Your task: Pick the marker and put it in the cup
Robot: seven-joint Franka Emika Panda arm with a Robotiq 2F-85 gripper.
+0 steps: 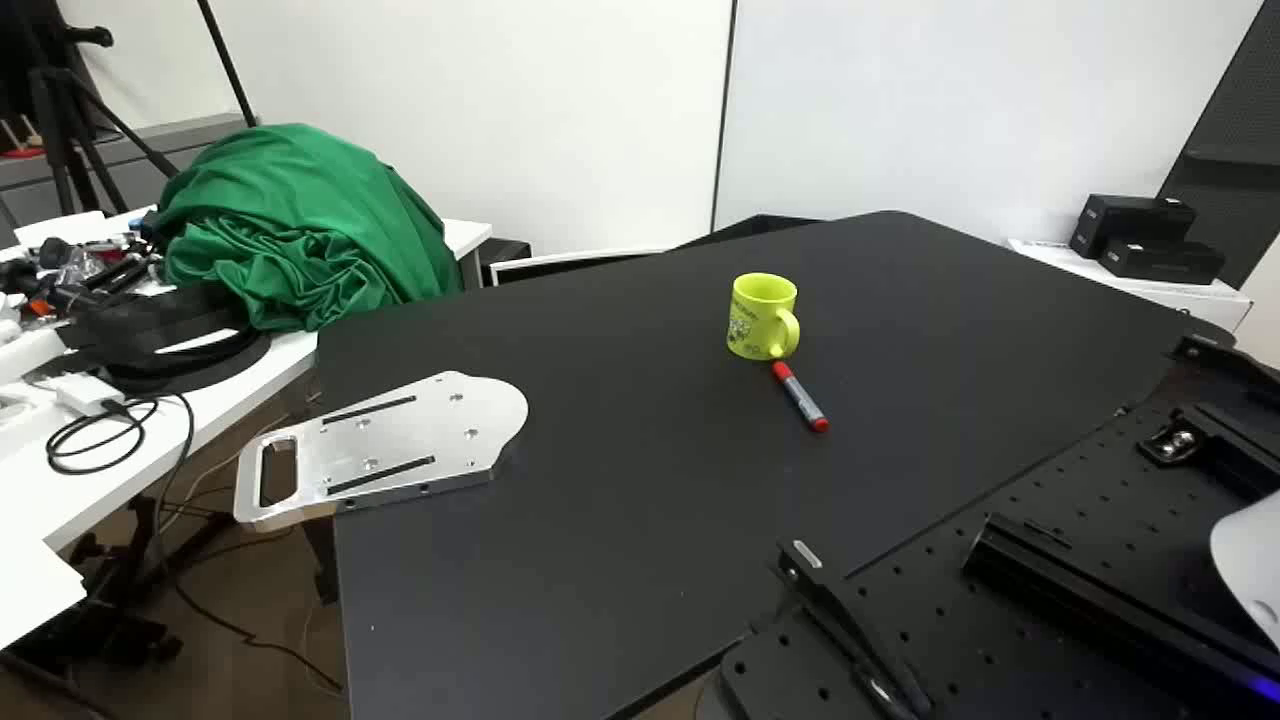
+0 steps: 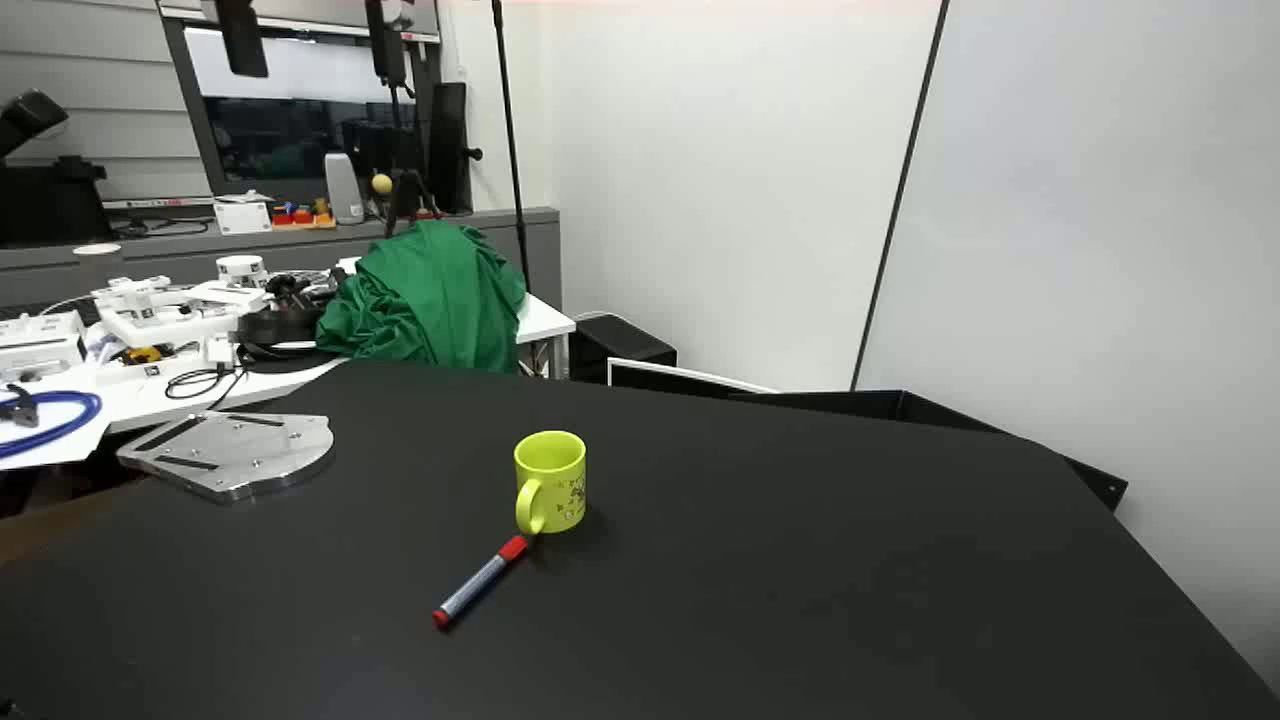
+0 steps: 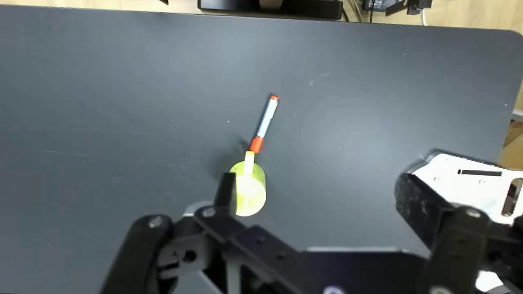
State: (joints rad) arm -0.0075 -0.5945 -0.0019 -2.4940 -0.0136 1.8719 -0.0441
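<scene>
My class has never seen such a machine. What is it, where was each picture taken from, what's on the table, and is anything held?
A robot arm, barely in view. Two pictures are taken from different places outside it; the third, from its wrist, looks down past its black two-fingered gripper, open and holding nothing. On the black table a yellow-green mug stands upright. A marker with red ends lies beside it. A silvery plate juts over the table's edge.

In the wrist view, my gripper [image 3: 316,179] hides part of the cup [image 3: 251,194]. Its print [image 1: 739,329] seems too small to read.
</scene>
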